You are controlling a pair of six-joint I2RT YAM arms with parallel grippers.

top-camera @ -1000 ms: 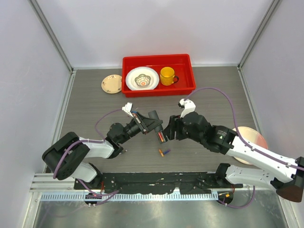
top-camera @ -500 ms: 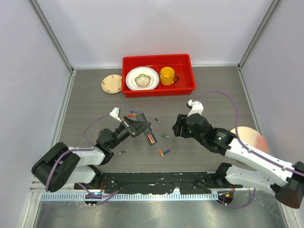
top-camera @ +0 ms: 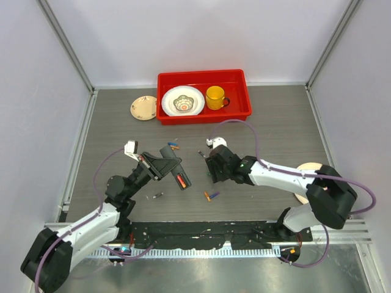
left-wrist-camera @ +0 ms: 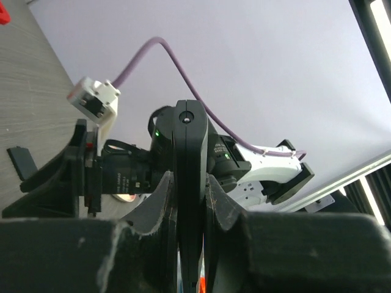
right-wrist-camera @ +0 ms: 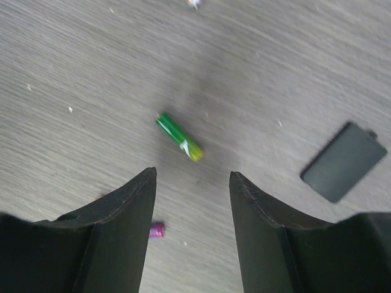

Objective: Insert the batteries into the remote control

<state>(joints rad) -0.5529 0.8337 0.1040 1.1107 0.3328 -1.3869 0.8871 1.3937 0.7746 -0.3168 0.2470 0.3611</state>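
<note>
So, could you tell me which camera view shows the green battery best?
The right wrist view: the green battery lies unobstructed on the table, ahead of the open right gripper. In the top external view that gripper apparently hides it, and the left wrist view misses it.

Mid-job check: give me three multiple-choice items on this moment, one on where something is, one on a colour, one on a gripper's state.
1. What holds the slim black plastic remote control?
A. the right gripper
B. the left gripper
C. neither gripper

2. What colour is the small cylindrical battery lying just ahead of the right gripper?
A. green
B. blue
C. grey

3. The right gripper is:
A. shut on a battery
B. shut on nothing
C. open

Answers:
1 B: the left wrist view shows both fingers pressed against the black bar.
2 A: the right wrist view shows a green body with a yellowish end.
3 C: its fingers stand wide apart, and the battery lies untouched beyond them.
</note>
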